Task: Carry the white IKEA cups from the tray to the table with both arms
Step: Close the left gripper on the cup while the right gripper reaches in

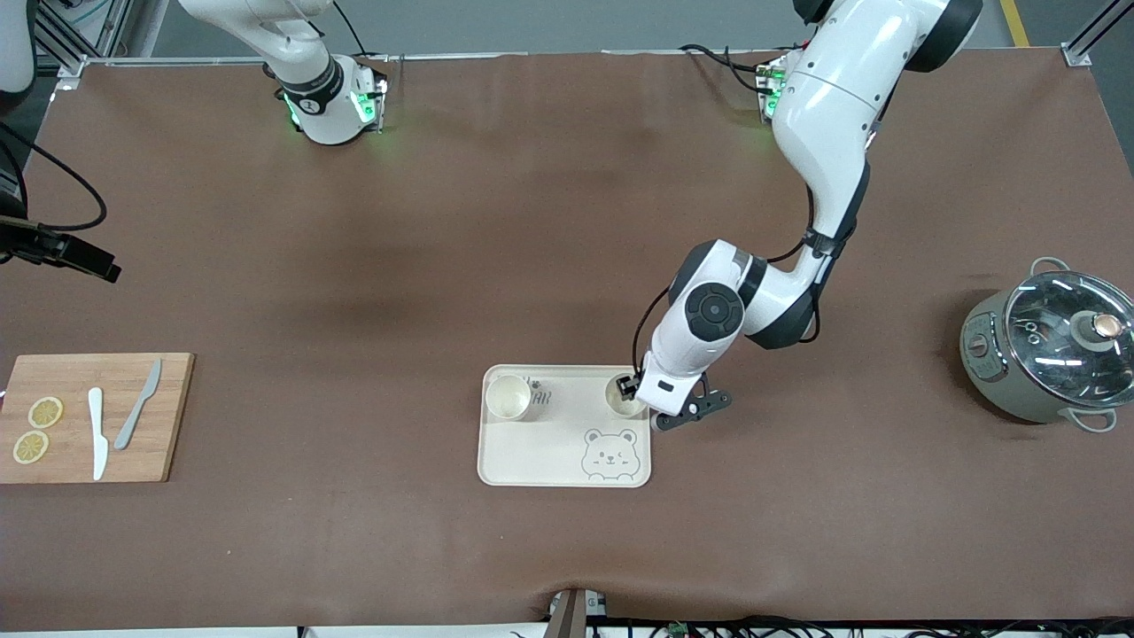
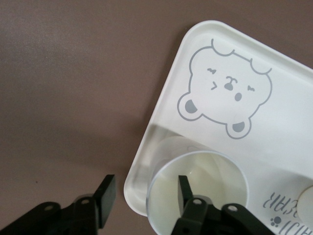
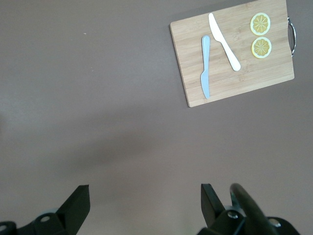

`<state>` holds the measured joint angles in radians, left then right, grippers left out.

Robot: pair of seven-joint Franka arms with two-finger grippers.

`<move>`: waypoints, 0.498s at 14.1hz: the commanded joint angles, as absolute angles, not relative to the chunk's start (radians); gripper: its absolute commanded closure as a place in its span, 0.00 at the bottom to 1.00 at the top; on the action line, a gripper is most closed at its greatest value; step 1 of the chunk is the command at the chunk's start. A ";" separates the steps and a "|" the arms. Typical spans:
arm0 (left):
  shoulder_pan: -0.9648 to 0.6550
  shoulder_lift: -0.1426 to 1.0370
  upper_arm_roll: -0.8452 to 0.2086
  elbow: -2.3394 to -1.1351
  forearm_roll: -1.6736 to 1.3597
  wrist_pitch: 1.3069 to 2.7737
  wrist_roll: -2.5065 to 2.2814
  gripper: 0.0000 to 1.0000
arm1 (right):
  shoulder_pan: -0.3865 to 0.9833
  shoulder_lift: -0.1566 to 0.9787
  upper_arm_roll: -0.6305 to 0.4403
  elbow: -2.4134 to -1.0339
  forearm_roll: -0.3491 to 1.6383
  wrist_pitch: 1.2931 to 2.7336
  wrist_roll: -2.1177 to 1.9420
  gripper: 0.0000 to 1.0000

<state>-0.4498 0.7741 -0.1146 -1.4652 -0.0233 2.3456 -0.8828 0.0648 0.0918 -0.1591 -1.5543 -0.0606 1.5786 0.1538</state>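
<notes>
Two white IKEA cups stand upright on the bear tray [image 1: 549, 461], along its edge farther from the front camera. One cup [image 1: 509, 396] is in the corner toward the right arm's end. The other cup [image 1: 617, 401] is in the corner toward the left arm's end. My left gripper [image 1: 631, 392] is down at this cup and closing. In the left wrist view the gripper [image 2: 145, 193] straddles the cup [image 2: 205, 181] wall, one finger [image 2: 184, 188] inside, the other [image 2: 106, 193] outside over the table, neither pressing the wall. My right gripper [image 3: 145, 205] is open and empty, high over bare table.
A wooden cutting board [image 1: 89, 416] with two knives and two lemon slices lies at the right arm's end; it also shows in the right wrist view [image 3: 244, 68]. A grey pot with a glass lid [image 1: 1054, 350] stands at the left arm's end.
</notes>
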 commanded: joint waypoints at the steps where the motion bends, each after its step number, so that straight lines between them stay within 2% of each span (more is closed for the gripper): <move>1: -0.448 0.784 -0.109 -1.445 -0.023 2.350 -0.874 0.57 | 0.057 0.149 -0.153 -1.520 -0.097 1.607 0.169 0.00; 3: -0.440 0.790 -0.109 -1.445 -0.025 2.350 -0.842 0.78 | 0.055 0.163 -0.153 -1.520 -0.110 1.654 0.160 0.00; 5: -0.439 0.793 -0.109 -1.445 -0.025 2.350 -0.839 0.95 | 0.058 0.173 -0.153 -1.520 -0.113 1.661 0.161 0.00; 6: -0.439 0.793 -0.109 -1.445 -0.025 2.350 -0.842 1.00 | 0.063 0.178 -0.153 -1.520 -0.115 1.663 0.163 0.00; 7: -0.439 0.792 -0.109 -1.443 -0.026 2.350 -0.851 1.00 | 0.066 0.184 -0.153 -1.520 -0.115 1.663 0.164 0.00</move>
